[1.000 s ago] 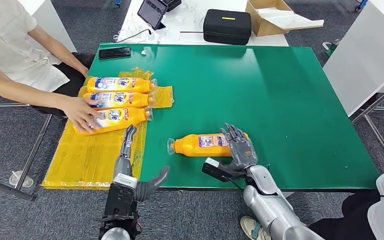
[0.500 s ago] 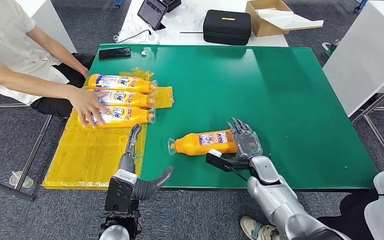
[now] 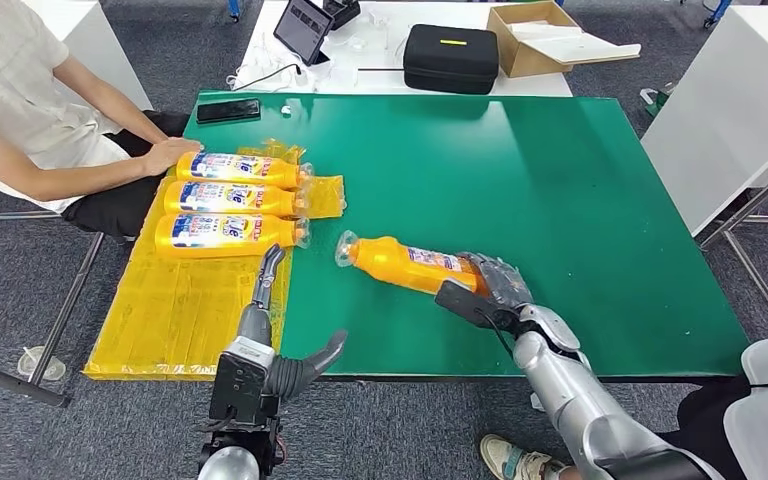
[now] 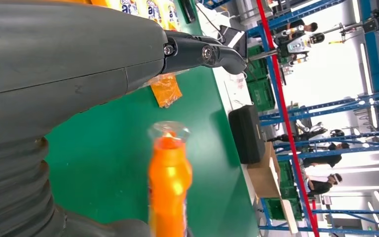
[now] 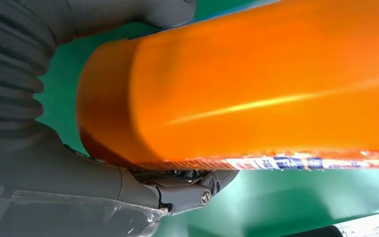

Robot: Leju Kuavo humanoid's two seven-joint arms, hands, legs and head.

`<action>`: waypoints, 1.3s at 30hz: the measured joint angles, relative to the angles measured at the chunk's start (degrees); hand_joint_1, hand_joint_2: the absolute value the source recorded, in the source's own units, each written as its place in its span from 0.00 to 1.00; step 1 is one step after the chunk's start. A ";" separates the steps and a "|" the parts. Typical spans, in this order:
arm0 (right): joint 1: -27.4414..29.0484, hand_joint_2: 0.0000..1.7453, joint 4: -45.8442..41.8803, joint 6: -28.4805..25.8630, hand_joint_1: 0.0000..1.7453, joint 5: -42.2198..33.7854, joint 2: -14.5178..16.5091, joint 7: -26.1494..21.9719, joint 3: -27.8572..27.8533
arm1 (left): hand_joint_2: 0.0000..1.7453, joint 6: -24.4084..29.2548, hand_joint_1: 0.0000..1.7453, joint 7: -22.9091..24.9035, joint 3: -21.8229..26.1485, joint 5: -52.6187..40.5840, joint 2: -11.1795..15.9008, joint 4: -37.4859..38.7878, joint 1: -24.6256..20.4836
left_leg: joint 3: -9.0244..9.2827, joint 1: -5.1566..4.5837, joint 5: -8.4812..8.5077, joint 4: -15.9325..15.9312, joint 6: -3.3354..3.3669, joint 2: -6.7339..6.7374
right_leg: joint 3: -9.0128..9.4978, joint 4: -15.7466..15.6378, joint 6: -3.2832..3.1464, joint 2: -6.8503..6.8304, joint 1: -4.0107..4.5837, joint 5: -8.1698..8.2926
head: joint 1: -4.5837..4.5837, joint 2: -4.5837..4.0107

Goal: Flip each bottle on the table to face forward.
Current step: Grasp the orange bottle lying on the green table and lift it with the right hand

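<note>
bottles [image 3: 222, 198] orange, blue/white labels | table [image 3: 560, 180] green | sheet [image 3: 175, 310] yellow | case [image 3: 451, 57] black

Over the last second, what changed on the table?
The right hand took hold of the lone orange bottle by its base and swung its cap toward the yellow sheet. The person's hand withdrew from the three bottles. The left hand stayed open.

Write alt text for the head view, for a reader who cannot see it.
The robot's right hand grips the base of an orange bottle over a green table, cap toward three labelled bottles lying on yellow plastic. The left hand hovers open near the table edge; a seated person rests a hand beside the row.
</note>
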 joint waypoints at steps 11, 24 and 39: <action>6.06 1.00 -4.54 2.87 1.00 -10.68 1.06 -9.74 -4.01 | 1.00 -0.13 0.00 -0.74 1.14 8.35 -0.39 -0.98 0.38 | 0.21 0.03 -0.06 -0.01 -0.04 0.00 | 0.27 0.00 -0.03 0.05 0.04 -0.02 | 0.01 -0.01; 17.89 1.00 -27.09 -2.04 1.00 -23.43 6.14 -11.23 -3.67 | 1.00 -10.38 0.00 3.22 2.77 30.33 -0.31 -2.43 2.28 | -0.61 0.02 0.06 -0.01 -0.01 -0.01 | -0.45 0.05 0.00 0.03 0.01 -0.01 | -0.01 -0.01; 17.61 1.00 -30.82 -3.02 1.00 -26.01 9.38 -11.76 3.69 | 1.00 -11.99 0.00 1.77 0.51 30.39 0.25 -2.43 1.36 | -0.72 0.01 0.05 -0.01 0.00 -0.04 | -0.54 0.04 0.01 0.02 -0.01 -0.03 | -0.01 0.00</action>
